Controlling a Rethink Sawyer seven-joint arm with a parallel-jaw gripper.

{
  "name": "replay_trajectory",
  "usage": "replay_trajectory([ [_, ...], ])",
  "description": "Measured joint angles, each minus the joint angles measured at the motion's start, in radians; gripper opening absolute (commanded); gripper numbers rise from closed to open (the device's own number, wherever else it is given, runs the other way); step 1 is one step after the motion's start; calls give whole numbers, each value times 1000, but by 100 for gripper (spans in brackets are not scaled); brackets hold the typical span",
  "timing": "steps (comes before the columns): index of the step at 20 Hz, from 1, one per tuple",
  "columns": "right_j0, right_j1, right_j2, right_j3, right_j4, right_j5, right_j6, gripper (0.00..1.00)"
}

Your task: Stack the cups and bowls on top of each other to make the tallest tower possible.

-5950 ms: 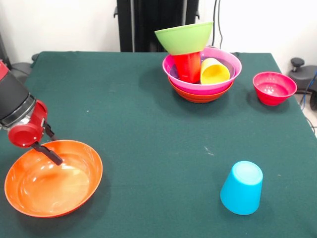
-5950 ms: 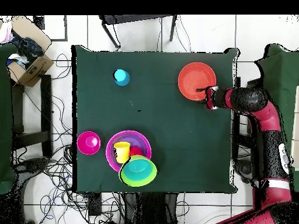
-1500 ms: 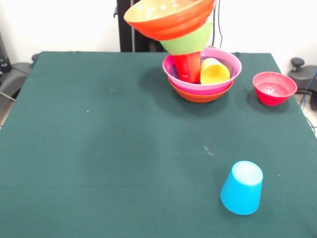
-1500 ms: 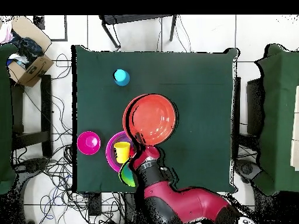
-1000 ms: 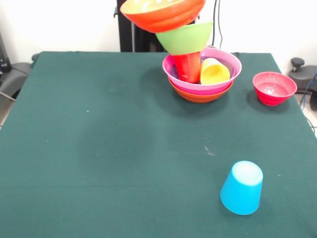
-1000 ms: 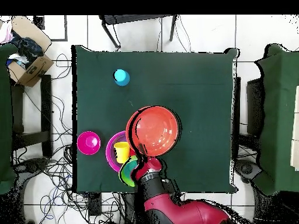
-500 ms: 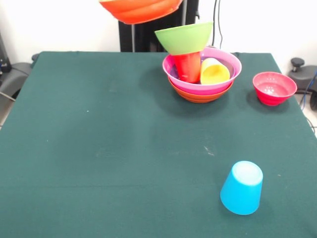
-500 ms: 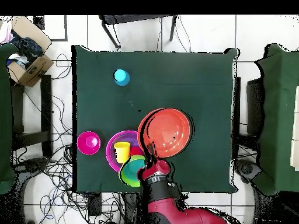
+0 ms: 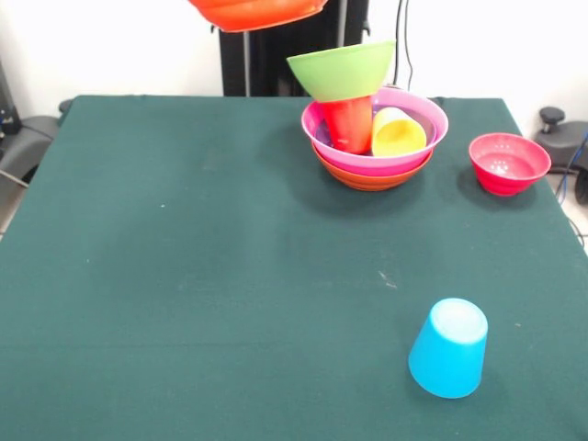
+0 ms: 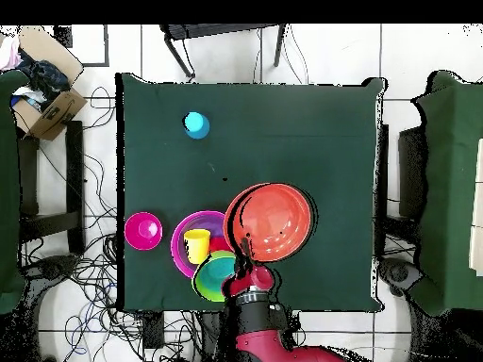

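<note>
The gripper is up in the air and holds a big orange bowl by its rim, pinched shut on the edge. In the front view only the bottom of this bowl shows at the top edge, high above the tabletop.

Just beside the held bowl is the tower. Its lowest part is another orange bowl, with a magenta bowl sitting in it. Inside the magenta bowl stands a red cup, and a lime green bowl rests on top of that cup. A yellow cup lies tilted in the magenta bowl, right next to the red cup.

A small crimson bowl sits on the tabletop near the tower, not touching it.

A light blue cup stands upside down on the tabletop, well apart from everything else.
</note>
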Motion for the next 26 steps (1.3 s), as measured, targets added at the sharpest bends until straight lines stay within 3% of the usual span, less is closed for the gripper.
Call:
replay_trajectory([
  [9,106,27,-132,-8,-1,-29,0,0],
  [20,299,183,-352,-20,-1,-100,0,0],
  [26,366,228,-421,-26,-1,-133,29,0],
])
